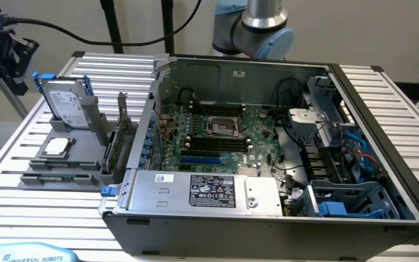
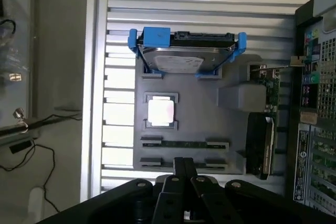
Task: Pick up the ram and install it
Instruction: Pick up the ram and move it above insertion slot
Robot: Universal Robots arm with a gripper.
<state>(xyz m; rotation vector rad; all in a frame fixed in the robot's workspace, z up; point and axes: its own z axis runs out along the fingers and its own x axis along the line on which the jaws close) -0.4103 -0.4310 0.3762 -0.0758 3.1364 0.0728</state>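
shut gripper over the parts tray
gripper (image 2: 184,164) points down, jaws together, holding nothing, over the ram (image 2: 184,143), which stands on edge in a slot at the six o'clock end of the grey tray (image 1: 84,148), nine o'clock of the computer case (image 1: 268,221).

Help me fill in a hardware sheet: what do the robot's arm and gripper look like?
The arm is a silver metal tube set into a rounded grey joint with a pale blue cap. The gripper is matte black, with a broad body, round pivot pins and two slim flat fingers.
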